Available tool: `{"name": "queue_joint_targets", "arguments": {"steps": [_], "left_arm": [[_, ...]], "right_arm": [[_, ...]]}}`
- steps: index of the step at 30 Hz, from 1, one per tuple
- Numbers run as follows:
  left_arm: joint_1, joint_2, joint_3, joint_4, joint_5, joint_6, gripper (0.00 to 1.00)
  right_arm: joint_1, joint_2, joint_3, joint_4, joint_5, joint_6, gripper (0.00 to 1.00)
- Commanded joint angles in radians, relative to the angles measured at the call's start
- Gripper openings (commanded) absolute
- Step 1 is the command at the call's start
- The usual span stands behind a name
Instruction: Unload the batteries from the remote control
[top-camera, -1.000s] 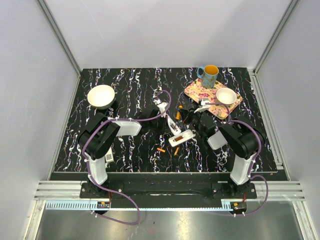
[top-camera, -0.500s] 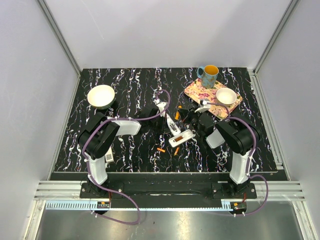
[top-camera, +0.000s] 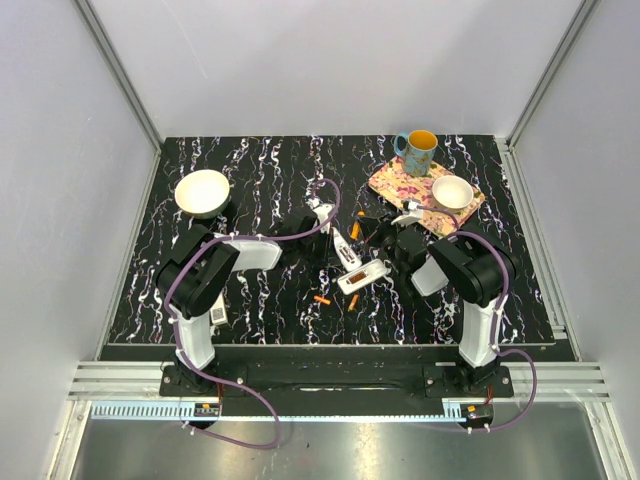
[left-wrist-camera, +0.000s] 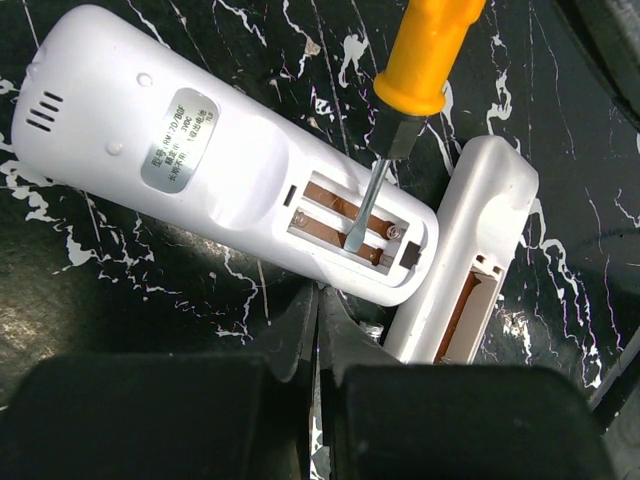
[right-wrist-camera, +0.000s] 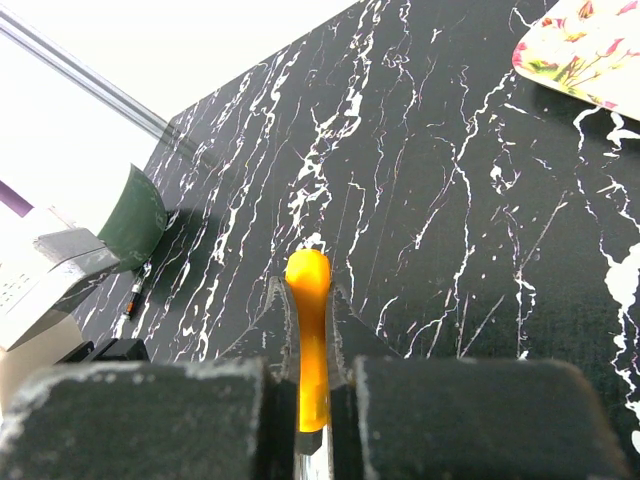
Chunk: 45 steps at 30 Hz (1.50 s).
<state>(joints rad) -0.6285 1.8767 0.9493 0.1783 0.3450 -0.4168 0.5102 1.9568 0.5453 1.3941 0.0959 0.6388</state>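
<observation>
The right gripper (right-wrist-camera: 308, 305) clamps the orange screwdriver (left-wrist-camera: 425, 50), its tip in the open bay of the white remote (left-wrist-camera: 180, 150) at frame centre. Two batteries (left-wrist-camera: 340, 215) lie on the table: likely light and slick. The left gripper (left-wrist-camera: 318, 305) looks closed and empty.

My left arm (top-camera: 215, 270) reaches forward and inward, elbow bent, left gripper (left-wrist-camera: 318, 305) angled down with its fingers pressed together. My right arm (top-camera: 480, 275) folds inward, right gripper (right-wrist-camera: 308, 300) clamped on the screwdriver (right-wrist-camera: 308, 345).
</observation>
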Motion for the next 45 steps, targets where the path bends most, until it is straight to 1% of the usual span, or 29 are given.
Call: {"name": "queue_joint_targets", "arguments": {"steps": [1, 2, 4, 5, 6, 8, 9, 12, 13, 15, 16, 18, 20, 21, 22, 23, 24, 25, 26, 29, 30, 31, 33, 34, 39, 40, 42, 45], "left_arm": [[0.015, -0.001, -0.018, -0.083, -0.063, 0.032, 0.01], [0.016, -0.025, -0.026, -0.082, -0.061, 0.032, 0.05], [0.019, -0.059, -0.037, -0.068, -0.061, 0.033, 0.11], [0.019, -0.1, -0.05, -0.062, -0.064, 0.035, 0.16], [0.023, -0.122, -0.058, -0.05, -0.064, 0.033, 0.25], [0.024, -0.195, -0.082, -0.04, -0.073, 0.033, 0.35], [0.026, -0.22, -0.089, -0.037, -0.08, 0.035, 0.44], [0.027, -0.324, -0.125, -0.045, -0.115, 0.036, 0.54], [0.027, -0.352, -0.138, -0.048, -0.141, 0.038, 0.59], [0.026, -0.436, -0.168, -0.074, -0.176, 0.038, 0.64], [0.027, -0.465, -0.179, -0.086, -0.214, 0.036, 0.7], [0.027, -0.549, -0.207, -0.138, -0.263, 0.032, 0.73], [0.027, -0.64, -0.233, -0.178, -0.343, 0.018, 0.75], [0.026, -0.671, -0.237, -0.254, -0.389, 0.007, 0.76], [0.026, -0.701, -0.241, -0.288, -0.452, -0.01, 0.77], [0.026, -0.759, -0.247, -0.322, -0.486, -0.02, 0.78], [0.021, -0.787, -0.251, -0.391, -0.523, -0.033, 0.79], [0.023, -0.816, -0.256, -0.425, -0.585, -0.062, 0.8], [0.021, -0.864, -0.264, -0.454, -0.612, -0.069, 0.82], [0.021, -0.933, -0.268, -0.563, -0.711, -0.117, 0.86], [0.021, -0.941, -0.265, -0.617, -0.731, -0.128, 0.87], [0.021, -0.945, -0.256, -0.647, -0.783, -0.158, 0.88], [0.021, -0.947, -0.247, -0.721, -0.823, -0.18, 0.91], [0.021, -0.946, -0.242, -0.737, -0.857, -0.198, 0.92], [0.024, -0.901, -0.212, -0.871, -0.978, -0.296, 0.93], [0.026, -0.89, -0.205, -0.885, -1.009, -0.321, 0.96], [0.038, -0.849, -0.196, -0.93, -1.032, -0.347, 0.99], [0.081, -0.786, -0.196, -0.944, -1.031, -0.362, 0.99]], "right_arm": [[0.025, -0.032, -0.015, 0.138, -0.053, 0.006, 0.0], [0.025, -0.038, -0.013, 0.138, -0.059, 0.004, 0.0], [0.025, -0.061, -0.001, 0.126, -0.071, -0.008, 0.0], [0.027, -0.071, 0.002, 0.12, -0.073, -0.013, 0.0], [0.025, -0.085, 0.01, 0.111, -0.079, -0.025, 0.0], [0.025, -0.134, 0.012, 0.076, -0.081, -0.04, 0.0], [0.027, -0.171, 0.01, 0.065, -0.081, -0.056, 0.0], [0.025, -0.235, -0.002, 0.025, -0.078, -0.086, 0.0], [0.025, -0.283, -0.005, -0.001, -0.079, -0.093, 0.0], [0.025, -0.362, -0.021, -0.03, -0.079, -0.114, 0.0], [0.025, -0.392, -0.027, -0.062, -0.079, -0.122, 0.0], [0.025, -0.487, -0.042, -0.108, -0.076, -0.149, 0.0], [0.025, -0.554, -0.056, -0.182, -0.071, -0.168, 0.0], [0.027, -0.623, -0.07, -0.21, -0.07, -0.186, 0.0], [0.025, -0.659, -0.076, -0.271, -0.067, -0.195, 0.0], [0.025, -0.691, -0.08, -0.303, -0.058, -0.203, 0.0], [0.025, -0.75, -0.091, -0.332, -0.053, -0.217, 0.0], [0.025, -0.777, -0.099, -0.375, -0.05, -0.223, 0.0], [0.025, -0.798, -0.105, -0.389, -0.041, -0.229, 0.0], [0.027, -0.863, -0.117, -0.441, -0.042, -0.254, 0.0], [0.025, -0.883, -0.114, -0.454, -0.045, -0.261, 0.0], [0.025, -0.888, -0.113, -0.475, -0.047, -0.264, 0.0], [0.027, -0.9, -0.116, -0.484, -0.054, -0.266, 0.0], [0.025, -0.901, -0.116, -0.491, -0.056, -0.265, 0.0], [0.025, -0.891, -0.128, -0.488, -0.067, -0.252, 0.0], [0.025, -0.889, -0.13, -0.483, -0.07, -0.251, 0.0], [0.025, -0.88, -0.131, -0.481, -0.081, -0.246, 0.0], [0.025, -0.874, -0.134, -0.481, -0.088, -0.24, 0.0]]}}
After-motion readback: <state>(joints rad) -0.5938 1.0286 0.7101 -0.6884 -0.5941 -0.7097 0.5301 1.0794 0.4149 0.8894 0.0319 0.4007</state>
